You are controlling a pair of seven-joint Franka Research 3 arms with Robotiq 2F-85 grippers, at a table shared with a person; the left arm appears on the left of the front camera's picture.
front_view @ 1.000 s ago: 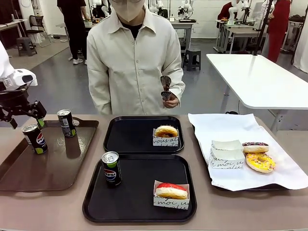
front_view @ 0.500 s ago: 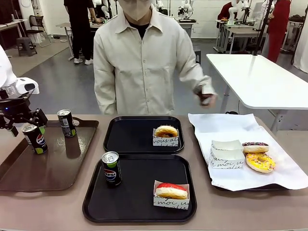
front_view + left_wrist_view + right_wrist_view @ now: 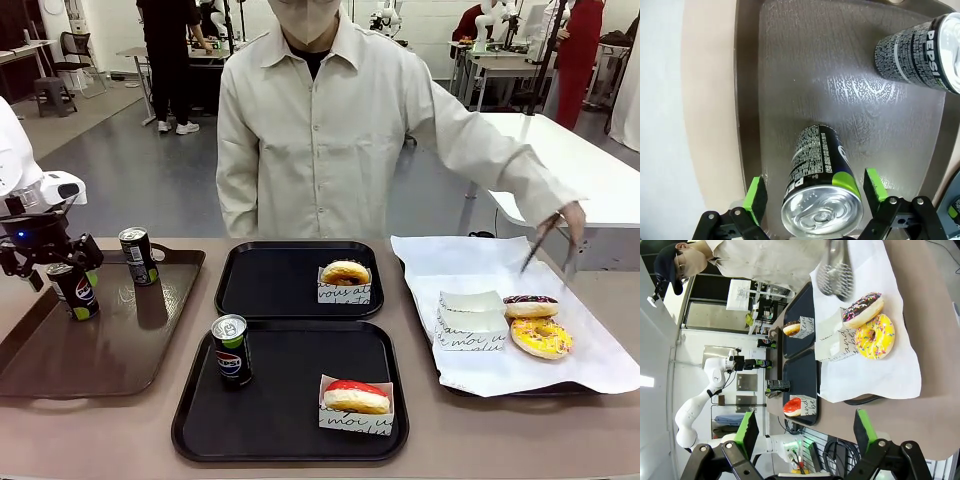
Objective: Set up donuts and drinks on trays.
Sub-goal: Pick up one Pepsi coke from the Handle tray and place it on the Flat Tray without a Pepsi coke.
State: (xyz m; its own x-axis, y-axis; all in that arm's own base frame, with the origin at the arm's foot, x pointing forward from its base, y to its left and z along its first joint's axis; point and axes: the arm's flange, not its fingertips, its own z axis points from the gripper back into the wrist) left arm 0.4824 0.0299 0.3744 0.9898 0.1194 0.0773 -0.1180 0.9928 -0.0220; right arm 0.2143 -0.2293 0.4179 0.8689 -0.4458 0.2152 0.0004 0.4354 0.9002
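Note:
My left gripper (image 3: 60, 265) hangs open over the brown tray (image 3: 110, 350), its green pads (image 3: 758, 197) on either side of a black Pepsi can (image 3: 821, 195) without touching it. A second can (image 3: 138, 255) stands just behind on that tray. The near black tray (image 3: 290, 410) holds a third can (image 3: 231, 350) and a red-iced donut (image 3: 356, 396) in its box. A golden donut (image 3: 345, 272) in a box sits on the far black tray (image 3: 265, 285). My right gripper (image 3: 806, 427) is open and empty, off the table's right end.
The white-paper-lined tray (image 3: 590, 375) at the right carries an empty paper box (image 3: 470, 318), a chocolate sprinkled donut (image 3: 530, 304) and a yellow donut (image 3: 540, 338). The person's hand holds tongs (image 3: 552, 242) just above them.
My left gripper has come down around the can on the brown tray. The person's hand with the tongs has swung right, over the paper-lined tray.

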